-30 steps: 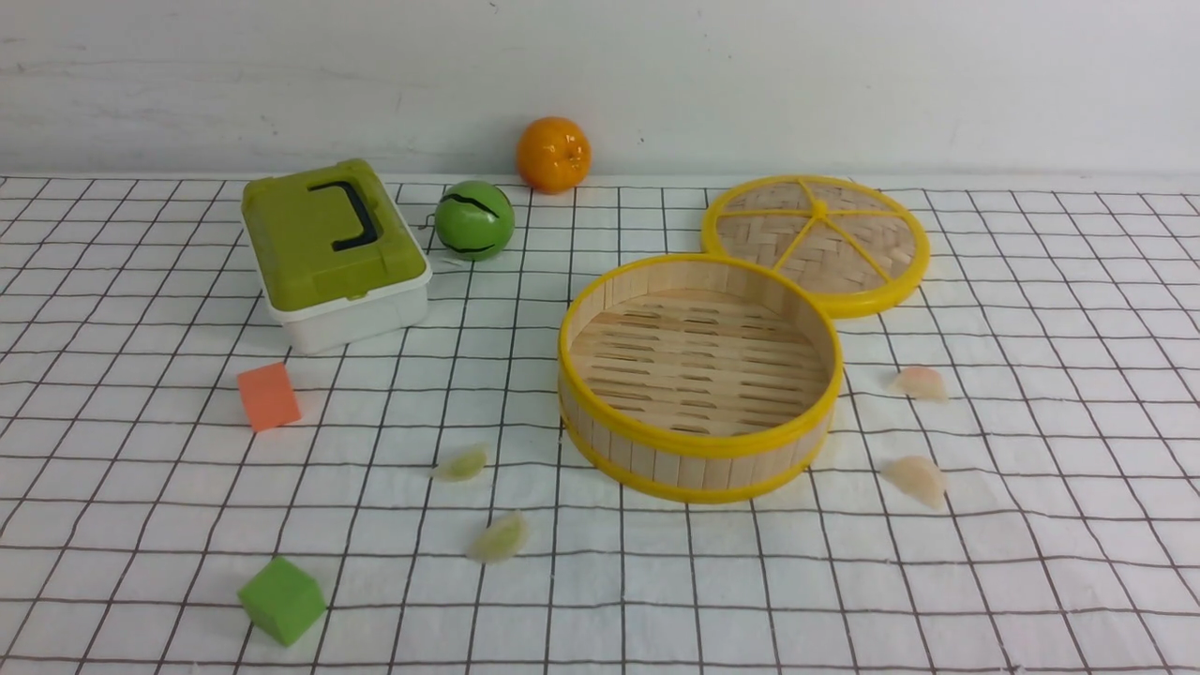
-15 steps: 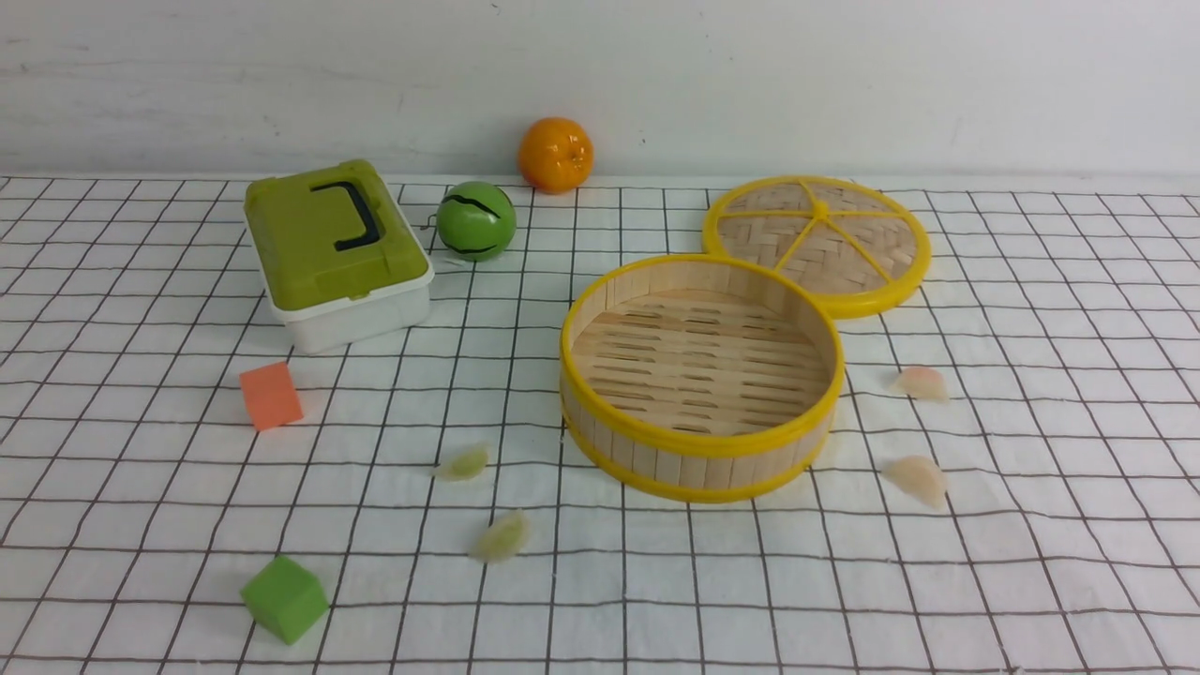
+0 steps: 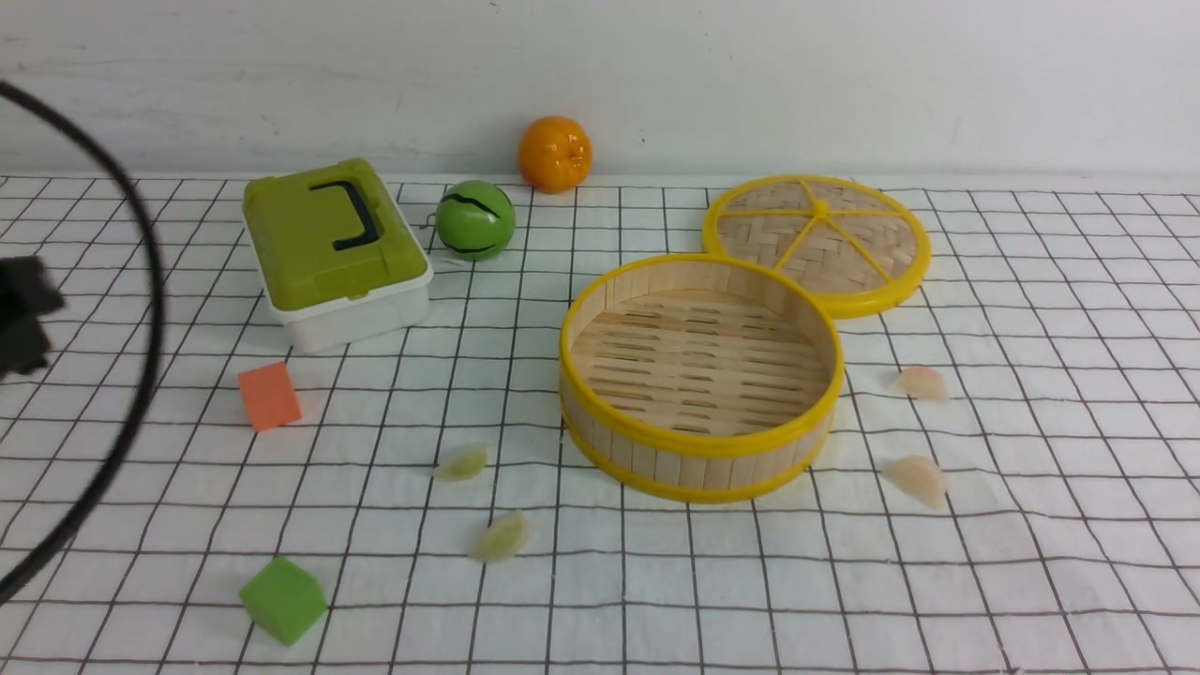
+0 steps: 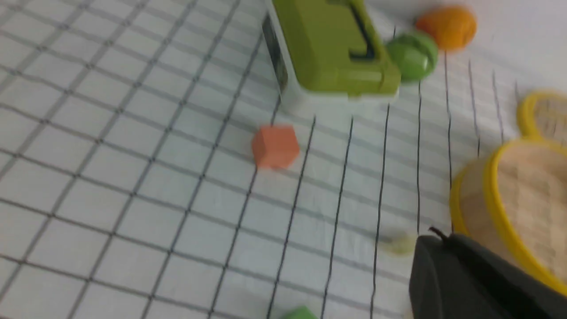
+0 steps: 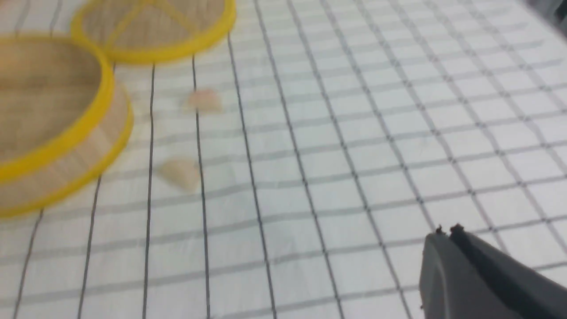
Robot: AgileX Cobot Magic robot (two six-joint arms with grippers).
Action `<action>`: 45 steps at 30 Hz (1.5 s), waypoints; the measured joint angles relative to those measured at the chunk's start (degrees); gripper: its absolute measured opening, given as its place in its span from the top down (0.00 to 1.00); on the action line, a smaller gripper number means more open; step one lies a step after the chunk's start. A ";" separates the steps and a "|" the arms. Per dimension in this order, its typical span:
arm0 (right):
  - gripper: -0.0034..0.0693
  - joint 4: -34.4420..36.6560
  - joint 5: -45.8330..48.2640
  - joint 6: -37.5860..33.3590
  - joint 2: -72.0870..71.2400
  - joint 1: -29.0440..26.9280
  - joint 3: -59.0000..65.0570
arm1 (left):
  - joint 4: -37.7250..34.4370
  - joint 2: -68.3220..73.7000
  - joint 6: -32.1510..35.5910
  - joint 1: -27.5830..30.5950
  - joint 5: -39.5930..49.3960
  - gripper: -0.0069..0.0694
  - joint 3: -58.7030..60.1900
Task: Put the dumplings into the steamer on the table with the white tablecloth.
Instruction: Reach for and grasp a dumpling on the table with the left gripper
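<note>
The bamboo steamer (image 3: 694,448) stands empty on the white tablecloth (image 3: 1031,581). Two pale green dumplings (image 3: 462,463) (image 3: 500,537) lie left of the steamer. Two pinkish dumplings (image 3: 921,382) (image 3: 917,479) lie to its right. In the left wrist view my left gripper (image 4: 436,237) is shut on nothing, above the cloth, with a green dumpling (image 4: 398,243) just beyond its tip and the steamer (image 4: 496,208) beside it. My right gripper (image 5: 446,232) is shut and empty, well apart from the pink dumplings (image 5: 203,101) (image 5: 179,173). A dark part of the left arm (image 3: 23,314) shows at the front view's left edge.
The woven lid (image 3: 816,242) lies flat behind the steamer. A green-lidded box (image 3: 333,248), a green ball (image 3: 474,220) and an orange (image 3: 555,153) sit at the back. An orange cube (image 3: 269,396) and a green cube (image 3: 281,600) lie at front left.
A dark part of the left arm and its black cable have come into the front view at the left edge. The dumplings, steamer and other objects have not moved.
</note>
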 joint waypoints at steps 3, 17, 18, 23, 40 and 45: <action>0.96 9.85 3.44 -11.36 6.18 1.71 0.00 | -12.14 8.38 12.50 0.00 6.29 0.93 -4.50; 0.96 41.30 2.65 -49.58 22.16 8.72 -0.04 | -18.77 41.66 33.57 -12.54 16.81 0.92 -26.45; 0.96 41.57 2.65 -49.76 22.22 8.72 -0.04 | -18.05 41.99 33.57 -12.86 16.70 0.92 -26.75; 0.95 43.37 2.84 -51.73 22.43 8.72 -0.04 | -4.31 49.99 33.40 -17.11 13.77 0.76 -32.41; 0.94 44.88 3.53 -52.16 22.43 8.72 -0.04 | 0.26 63.79 35.34 -17.34 2.90 0.60 -34.52; 0.94 45.13 3.65 -52.16 22.43 8.72 -0.04 | 0.39 64.04 33.92 -17.34 4.46 0.73 -34.56</action>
